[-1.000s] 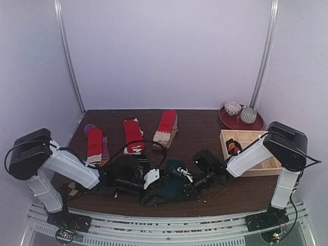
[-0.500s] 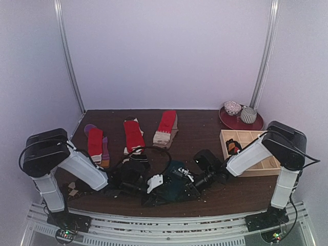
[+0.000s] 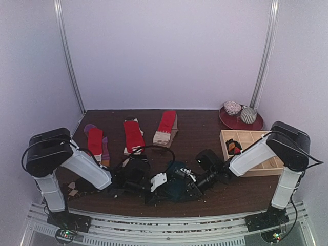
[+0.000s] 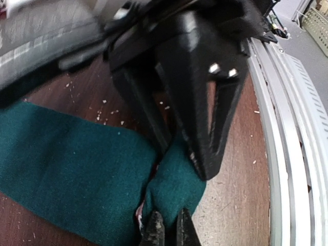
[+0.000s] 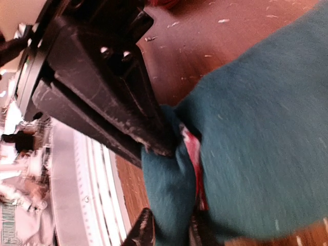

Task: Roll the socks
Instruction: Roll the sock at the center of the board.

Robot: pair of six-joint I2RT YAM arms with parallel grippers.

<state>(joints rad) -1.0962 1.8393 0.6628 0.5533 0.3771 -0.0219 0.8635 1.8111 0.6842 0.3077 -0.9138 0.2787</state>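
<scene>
I am gripping the teal sock (image 3: pixel 173 185) with both hands near the front edge of the tabletop (image 3: pixel 205 128), between my two arm bases. From above, my left hand (image 3: pixel 155 182) and right hand (image 3: pixel 185 180) are meeting over a dark bundle, and I cannot tell there how either is closing.

The wrist cameras are showing that. In my left wrist view, my left hand (image 4: pixel 168 228) is nearly closed, its fingers (image 4: pixel 154 231) pinching a bunched end of the teal sock (image 4: pixel 77 174). My right hand (image 4: pixel 185 163) is reaching down from above onto the same bunch. The rest of the fabric is lying flat on the wood to the left, and the metal rail (image 4: pixel 287 128) is running along the right.

In my right wrist view, my right hand (image 5: pixel 169 233) is narrow and squeezing a fold of the teal sock (image 5: pixel 256 128). A red strip (image 5: pixel 192 154) is showing in the crease, which neither other view is showing clearly. My left hand (image 5: pixel 163 148) is pressing in beside it.

Only the overhead view is taking in the rest: red socks (image 3: pixel 133 134) lying flat in a row behind, a wooden tray (image 3: pixel 253 161) with one rolled sock (image 3: pixel 233 147) in a compartment, and a red plate (image 3: pixel 228 119) carrying two small patterned dishes.
</scene>
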